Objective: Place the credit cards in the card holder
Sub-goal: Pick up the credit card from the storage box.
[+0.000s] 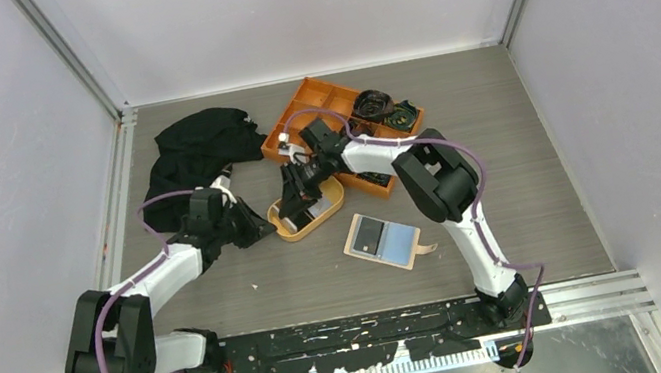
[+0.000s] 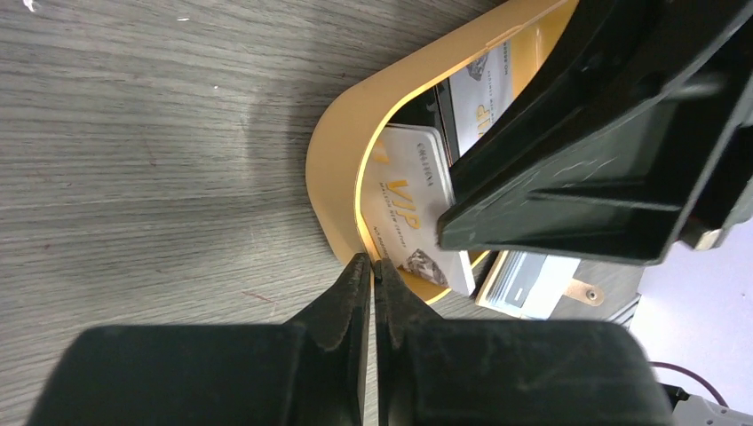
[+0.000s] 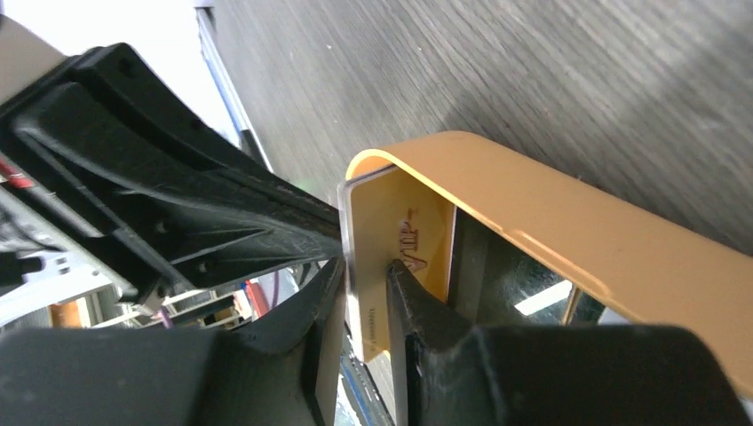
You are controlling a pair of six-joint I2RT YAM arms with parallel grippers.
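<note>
Where the dish (image 3: 550, 231) curves, the right end effector (image 3: 366, 271) has its fingers part open around a card (image 3: 382, 222).

The table (image 1: 534, 213) is viewed whole from above and behind the arm bases, from afar, tilted down toward the far wall; the left wrist view is set low and very near, aimed along the left gripper (image 2: 373, 266) across the oval orange dish (image 2: 333, 169); the right wrist view is aimed the opposite way along the right gripper (image 3: 366, 271), equally near; the dish is shared by all three views, its VIP card (image 2: 413, 204) by both wrist views; the card holder (image 1: 384, 239) is caught overhead and in the left wrist view.
</note>
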